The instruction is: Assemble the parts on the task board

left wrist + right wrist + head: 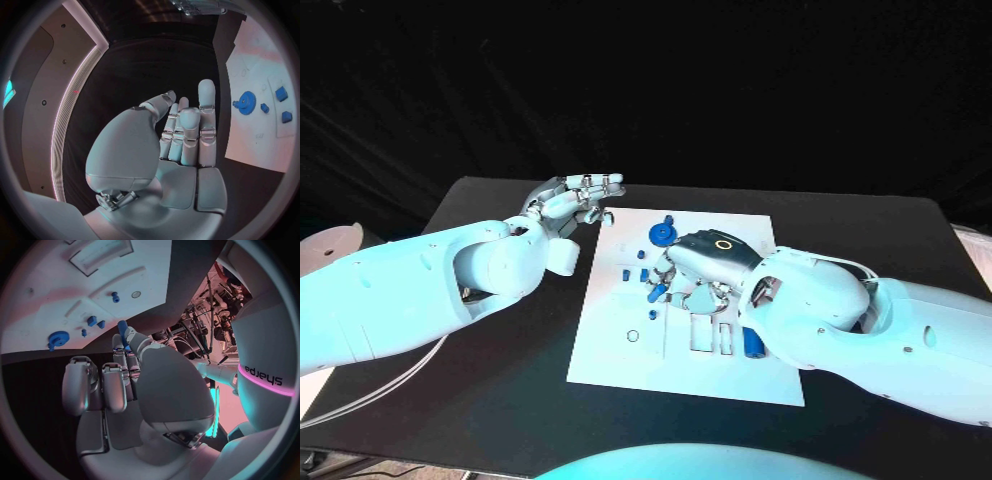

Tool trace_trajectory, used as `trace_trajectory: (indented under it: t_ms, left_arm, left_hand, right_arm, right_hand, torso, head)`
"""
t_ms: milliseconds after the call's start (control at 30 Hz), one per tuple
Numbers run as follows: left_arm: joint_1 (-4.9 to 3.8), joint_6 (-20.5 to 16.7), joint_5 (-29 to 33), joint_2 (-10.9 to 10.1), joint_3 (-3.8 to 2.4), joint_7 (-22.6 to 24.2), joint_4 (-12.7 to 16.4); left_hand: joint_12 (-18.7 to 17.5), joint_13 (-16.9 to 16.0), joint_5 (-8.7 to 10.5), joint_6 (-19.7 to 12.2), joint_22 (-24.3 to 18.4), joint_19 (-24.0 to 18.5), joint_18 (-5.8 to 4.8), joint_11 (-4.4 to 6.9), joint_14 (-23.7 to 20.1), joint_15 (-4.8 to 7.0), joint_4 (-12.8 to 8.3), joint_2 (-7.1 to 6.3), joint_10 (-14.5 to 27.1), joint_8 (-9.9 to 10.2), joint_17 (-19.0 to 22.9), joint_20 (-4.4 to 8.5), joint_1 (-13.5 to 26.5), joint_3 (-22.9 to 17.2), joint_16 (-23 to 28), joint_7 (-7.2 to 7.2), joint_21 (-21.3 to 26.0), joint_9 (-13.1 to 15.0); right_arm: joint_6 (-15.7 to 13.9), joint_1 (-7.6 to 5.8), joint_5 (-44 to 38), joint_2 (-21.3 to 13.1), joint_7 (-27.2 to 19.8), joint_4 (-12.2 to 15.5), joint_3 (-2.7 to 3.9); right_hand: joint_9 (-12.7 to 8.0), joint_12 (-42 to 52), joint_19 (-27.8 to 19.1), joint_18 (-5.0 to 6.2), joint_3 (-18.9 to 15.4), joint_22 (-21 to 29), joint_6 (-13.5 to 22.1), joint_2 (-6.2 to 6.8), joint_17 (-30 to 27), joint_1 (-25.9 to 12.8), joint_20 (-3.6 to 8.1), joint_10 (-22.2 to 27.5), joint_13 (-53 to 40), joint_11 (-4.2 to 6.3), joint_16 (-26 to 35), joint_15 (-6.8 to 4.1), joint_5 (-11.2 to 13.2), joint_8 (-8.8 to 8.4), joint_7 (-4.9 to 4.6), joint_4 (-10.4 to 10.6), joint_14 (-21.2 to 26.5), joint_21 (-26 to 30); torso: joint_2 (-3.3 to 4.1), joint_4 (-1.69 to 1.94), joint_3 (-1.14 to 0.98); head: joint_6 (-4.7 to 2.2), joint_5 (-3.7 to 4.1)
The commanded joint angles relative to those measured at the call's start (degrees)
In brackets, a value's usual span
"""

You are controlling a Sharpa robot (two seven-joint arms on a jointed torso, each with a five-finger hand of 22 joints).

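Observation:
The white task board [678,370] lies mid-table. A blue gear [661,233] stands near its far edge, with small blue parts [630,272] just in front of it. My right hand [698,263] hovers over the board's middle, and its fingertips pinch a small blue peg [123,330]. The gear [58,338] and several small blue parts [92,320] lie beyond those fingertips. My left hand [574,200] is raised off the board's far left corner, fingers straight and holding nothing; the left wrist view shows it [181,135] beside the gear [247,102].
Another blue part [751,343] lies on the board next to rectangular slots [711,333], close under my right forearm. A small ring [633,336] sits on the board's left half. Black table [488,380] surrounds the board.

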State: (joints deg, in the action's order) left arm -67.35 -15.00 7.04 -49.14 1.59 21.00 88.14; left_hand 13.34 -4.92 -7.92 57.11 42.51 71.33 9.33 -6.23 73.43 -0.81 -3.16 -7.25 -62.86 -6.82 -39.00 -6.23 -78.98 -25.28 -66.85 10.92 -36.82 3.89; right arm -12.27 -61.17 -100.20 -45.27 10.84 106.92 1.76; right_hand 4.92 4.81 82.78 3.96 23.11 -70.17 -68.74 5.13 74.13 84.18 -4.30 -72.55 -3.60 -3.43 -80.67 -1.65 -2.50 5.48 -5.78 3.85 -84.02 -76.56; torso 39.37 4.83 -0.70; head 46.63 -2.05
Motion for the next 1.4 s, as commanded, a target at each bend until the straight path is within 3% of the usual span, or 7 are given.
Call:
trace_trajectory:
  t_ms: [33,267,500,667,867,1400]
  left_arm:
    - [-0.03,1.1,0.1,0.2,-0.03,0.1,0.1]
    - [-0.03,1.2,0.1,0.3,-0.03,0.0,0.1]
    - [-0.04,1.2,0.1,0.3,-0.04,-0.2,0.2]
    - [-0.05,1.2,0.1,0.4,-0.04,-0.2,0.3]
    - [-0.05,1.3,0.1,0.4,-0.04,-0.2,0.2]
    - [-0.05,1.3,0.1,0.4,-0.04,-0.3,0.1]
  left_hand:
    - [0.2,0.0,0.28,-0.4,0.1,0.1,1.10,-0.18,0.0,-0.31,-0.2,0.48,0.4,-0.2,0.0,-0.35,-0.1,0.0,-0.2,0.02,0.1,0.1]
    - [0.2,0.0,0.28,-0.4,0.1,0.1,1.10,-0.18,0.0,-0.31,-0.2,0.48,0.4,-0.2,0.0,-0.35,-0.1,0.0,-0.2,0.02,0.1,0.1]
    - [0.2,0.0,0.28,-0.4,0.1,0.1,1.10,-0.18,0.0,-0.31,-0.2,0.48,0.4,-0.2,0.0,-0.35,-0.1,0.0,-0.2,0.02,0.1,0.1]
    - [0.2,0.0,0.28,-0.4,0.1,0.1,1.10,-0.18,0.0,-0.31,-0.2,0.48,0.4,-0.2,0.0,-0.35,-0.1,0.0,-0.2,0.02,0.1,0.1]
    - [0.2,0.0,0.28,-0.4,0.1,0.1,1.10,-0.18,0.0,-0.31,-0.2,0.48,0.4,-0.2,0.0,-0.35,-0.1,0.0,-0.2,0.02,0.1,0.1]
    - [0.2,0.0,0.28,-0.4,0.1,0.1,1.10,-0.18,0.0,-0.31,-0.2,0.48,0.4,-0.2,0.0,-0.35,-0.1,0.0,-0.2,0.02,0.1,0.1]
  right_arm:
    - [-0.2,0.83,-1.0,1.7,-1.9,-0.8,-0.25]
    - [1.2,3.05,-0.5,5.1,-3.3,-3.1,-0.86]
    - [2.3,4.44,-0.4,7.1,-3.9,-5.7,-1.32]
    - [3.2,4.77,-0.8,7.6,-3.5,-7.2,-1.53]
    - [4.0,4.86,-1.6,7.9,-2.6,-7.9,-1.62]
    - [6.5,4.89,-3.3,7.9,-0.5,-8.1,-1.66]
  right_hand:
    - [1.3,-0.3,0.0,0.28,0.4,0.1,-0.2,-0.87,-0.1,0.8,0.11,-1.0,-0.1,0.82,-0.2,-0.14,-0.3,0.05,-0.44,0.1,-3.4,-0.1]
    - [1.3,-0.4,0.0,0.29,0.5,0.1,-0.2,-0.82,-0.1,0.8,0.09,-0.9,-0.1,0.77,-0.2,-0.12,-0.3,-0.01,-0.52,0.0,-3.4,0.0]
    - [1.4,-0.5,0.0,0.30,0.6,0.1,-0.1,-0.81,-0.2,0.8,0.07,-0.9,-0.1,0.72,-0.2,-0.09,-0.4,-0.07,-0.59,-0.1,-3.4,0.0]
    - [1.4,-0.6,0.0,0.30,0.6,0.1,-0.1,-0.77,-0.1,0.8,0.06,-0.9,-0.1,0.70,-0.2,-0.07,-0.4,-0.10,-0.62,-0.2,-3.4,0.0]
    - [1.4,-0.6,0.0,0.30,0.6,0.2,-0.1,-0.76,-0.1,0.7,0.05,-0.9,-0.1,0.67,-0.2,-0.06,-0.3,-0.11,-0.64,-0.2,-3.4,0.0]
    - [1.4,-0.6,-0.1,0.31,0.6,0.2,-0.1,-0.71,-0.3,0.7,0.03,-0.9,-0.1,0.65,-0.1,-0.04,-0.4,-0.14,-0.67,-0.2,-3.3,0.1]
  torso:
    - [0.03,-0.06,0.09]
    - [0.04,-0.11,0.05]
    - [0.13,-0.24,-0.01]
    - [0.03,-0.15,0.02]
    - [0.04,-0.10,-0.09]
    - [0.05,-0.14,-0.02]
  head:
    - [0.39,-0.86]
    - [0.84,-1.95]
    - [0.99,-2.33]
    - [1.16,-2.29]
    - [1.28,-2.32]
    - [1.28,-2.27]
